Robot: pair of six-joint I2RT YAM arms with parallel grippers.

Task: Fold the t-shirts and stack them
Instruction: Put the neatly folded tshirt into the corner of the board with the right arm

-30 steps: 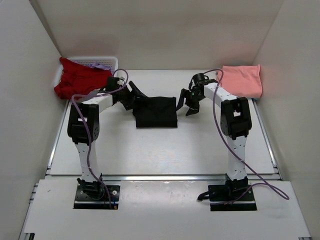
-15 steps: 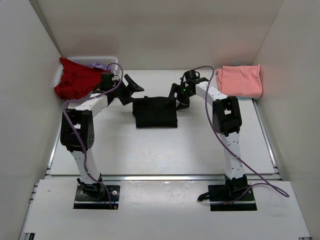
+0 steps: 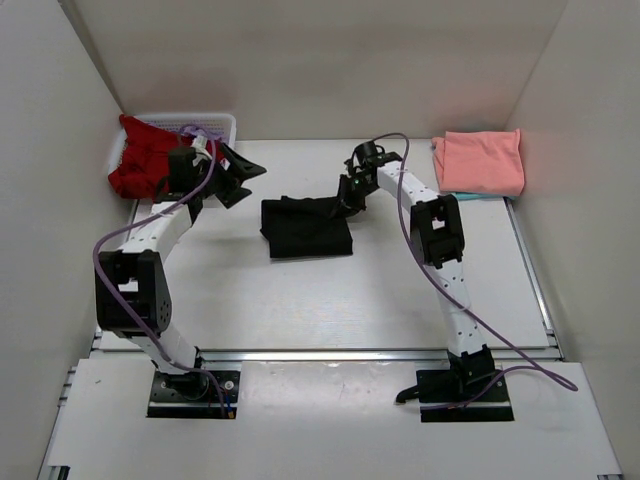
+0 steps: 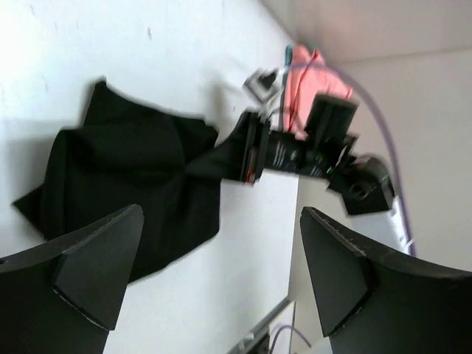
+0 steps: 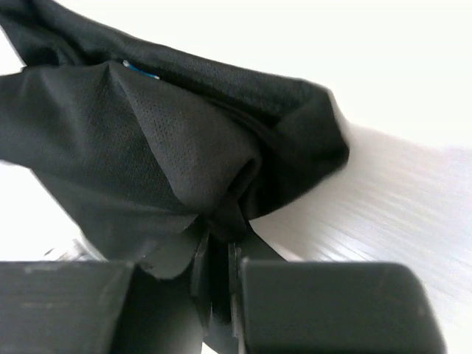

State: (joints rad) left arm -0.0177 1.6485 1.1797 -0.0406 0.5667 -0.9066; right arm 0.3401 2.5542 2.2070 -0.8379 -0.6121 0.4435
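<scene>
We see the white table (image 3: pixel 320 300) filling the middle of the top view. The black t-shirt (image 3: pixel 305 228) lies on it near the centre of the frame, roughly folded into a rectangle. The salmon-pink t-shirt (image 3: pixel 482 163) lies folded in the upper right of the frame, at the corner of the table. The red t-shirt (image 3: pixel 140 165) is crumpled over the white basket (image 3: pixel 218 123) in the upper left.

The left gripper (image 3: pixel 243 180) is above the table between the red t-shirt and the black one, apart from both. Its jaws are wide open and hold nothing; in the left wrist view its dark fingers (image 4: pixel 96 273) stand far apart at the bottom of the frame.

The right gripper (image 3: pixel 347 195) is at the upper right edge of the black t-shirt. In the right wrist view its jaws are closed on a bunched fold of the black cloth. A small light-blue label (image 5: pixel 140 70) shows in the upper left of that view.
</scene>
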